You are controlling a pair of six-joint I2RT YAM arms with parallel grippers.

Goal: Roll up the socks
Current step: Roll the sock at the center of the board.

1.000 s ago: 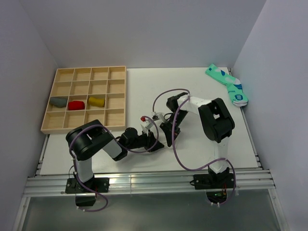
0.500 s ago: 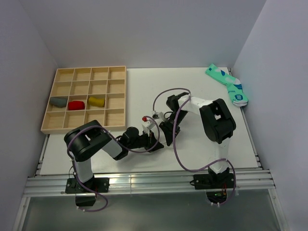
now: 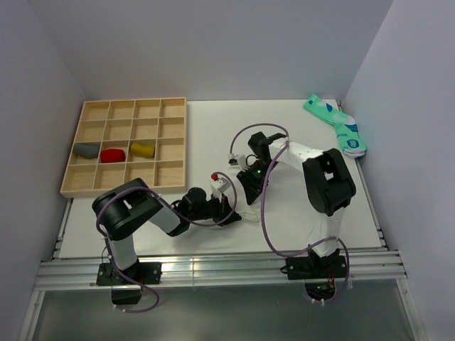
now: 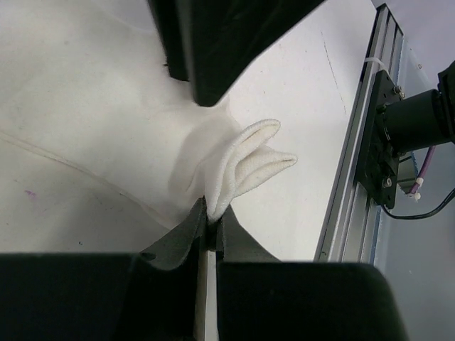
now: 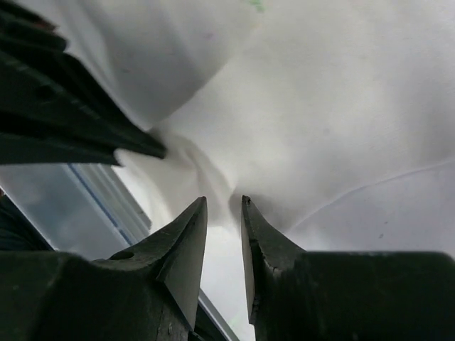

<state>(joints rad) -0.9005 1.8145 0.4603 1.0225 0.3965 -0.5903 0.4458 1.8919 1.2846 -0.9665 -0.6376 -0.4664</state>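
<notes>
Left claw [image 4: 211, 213]: clenched on the plain white fabric sock [image 4: 242, 163].
Right claw [image 5: 224, 206]: narrowly parted, nothing gripped.
Progress: sock is bunched on the white table [image 3: 206, 128]; a roll is judged not yet formed.

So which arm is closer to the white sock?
Left. The left gripper is pinching the white sock, so it touches it. The right gripper is open, hovering close beside it.

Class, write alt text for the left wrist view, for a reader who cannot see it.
The left gripper pinches a fold of the white sock, which bunches up on the white table. A black part of the right arm looms just beyond it; a metal rail runs along the right edge.
</notes>
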